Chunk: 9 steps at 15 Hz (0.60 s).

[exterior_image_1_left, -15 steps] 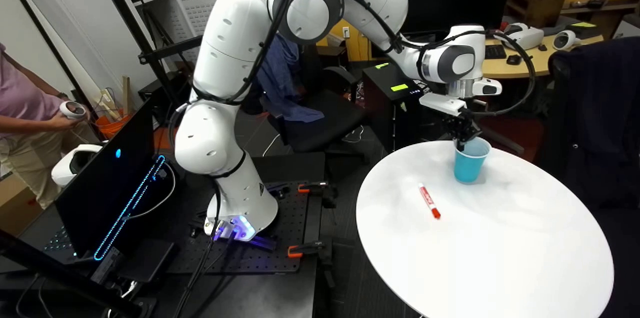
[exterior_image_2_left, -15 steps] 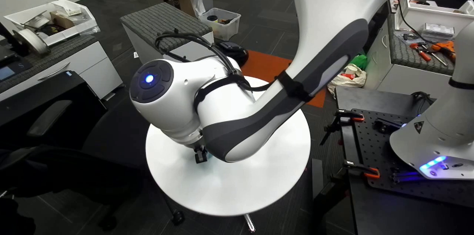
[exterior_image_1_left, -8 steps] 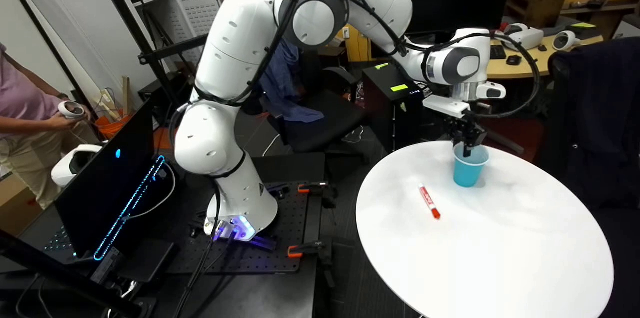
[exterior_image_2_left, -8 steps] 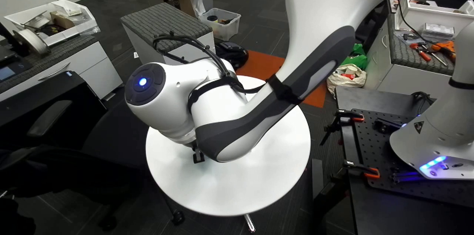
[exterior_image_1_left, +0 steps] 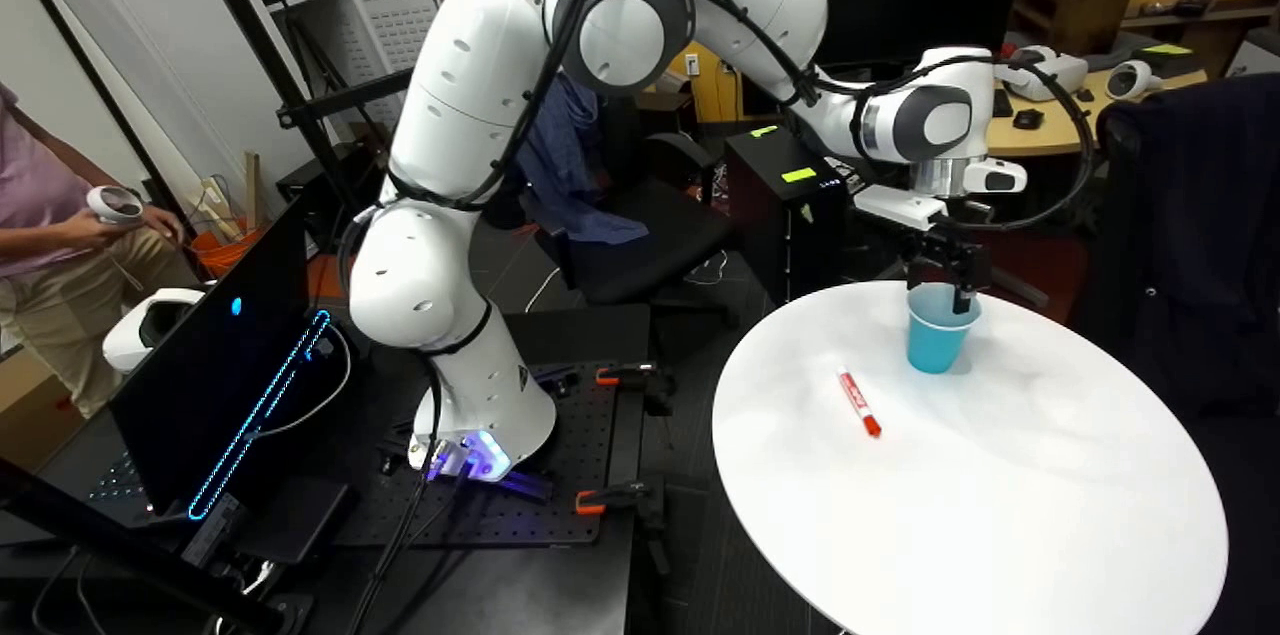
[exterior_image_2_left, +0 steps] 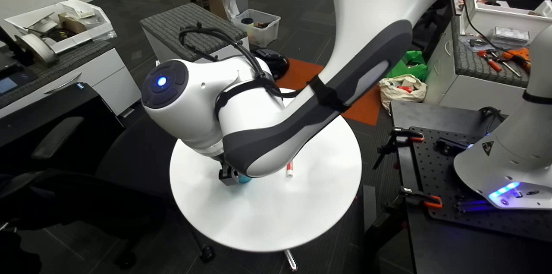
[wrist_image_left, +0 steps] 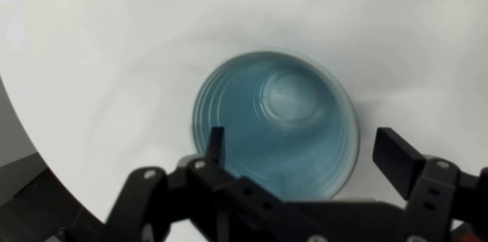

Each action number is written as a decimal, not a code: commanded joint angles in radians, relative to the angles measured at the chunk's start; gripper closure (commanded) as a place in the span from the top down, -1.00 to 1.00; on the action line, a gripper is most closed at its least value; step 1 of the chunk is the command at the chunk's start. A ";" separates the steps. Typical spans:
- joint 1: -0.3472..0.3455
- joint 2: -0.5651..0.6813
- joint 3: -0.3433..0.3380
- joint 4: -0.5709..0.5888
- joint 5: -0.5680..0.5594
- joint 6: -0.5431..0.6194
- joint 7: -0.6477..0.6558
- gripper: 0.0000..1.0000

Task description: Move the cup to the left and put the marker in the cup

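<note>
Hanging over the upright blue cup (exterior_image_1_left: 935, 347), the gripper (wrist_image_left: 302, 143) has its jaws spread wide.

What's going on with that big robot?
A robot arm has its gripper open at the top of the blue cup, not holding it. The cup stands upright on the round white table. The red-and-white marker lies there too, not in the cup yet. Off to the side, a person holds a white controller.

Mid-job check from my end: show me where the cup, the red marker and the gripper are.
Cup (exterior_image_1_left: 935, 347): in an exterior view, on its outer wall.
Red marker (exterior_image_1_left: 857, 400): in an exterior view, on its barrel.
Gripper (wrist_image_left: 299, 137): wrist view, midway between its parted fingertips.
</note>
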<state>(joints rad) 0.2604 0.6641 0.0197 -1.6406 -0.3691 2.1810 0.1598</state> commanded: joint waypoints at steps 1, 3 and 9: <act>0.011 -0.070 -0.015 -0.038 0.011 -0.065 0.042 1.00; 0.011 -0.100 -0.011 -0.061 0.008 -0.080 0.052 1.00; -0.021 -0.263 0.005 -0.224 0.041 -0.035 0.067 1.00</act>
<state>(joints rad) 0.2578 0.5268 0.0151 -1.7323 -0.3572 2.1260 0.2039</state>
